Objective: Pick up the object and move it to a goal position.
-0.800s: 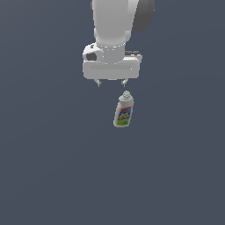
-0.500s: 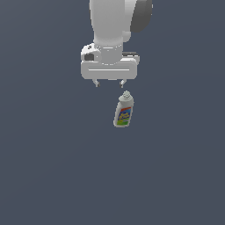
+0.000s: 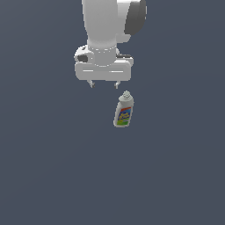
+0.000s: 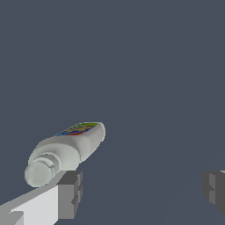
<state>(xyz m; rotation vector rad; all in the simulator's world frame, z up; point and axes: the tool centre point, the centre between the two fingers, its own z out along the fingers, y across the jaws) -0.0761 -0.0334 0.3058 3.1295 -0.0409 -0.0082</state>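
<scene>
Exterior view: gripper [image 3: 104,85] spread wide, nothing held, upper centre of frame. Bottle [image 3: 123,111] seen standing upright just below and right of it, cap [image 3: 126,95] nearest fingers. Approach judged unfinished: gripper to be centred over bottle body before descent and closing.

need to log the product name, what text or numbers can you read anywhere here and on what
None can be read.
Bottle label: blue, yellow, red and green patches in both views, but any print on it is too small and blurred to read.
Bottle cap: no marks show.
Gripper and arm: plain white and grey, no text or numbers show.
Surface under the bottle: plain, no signs.
</scene>
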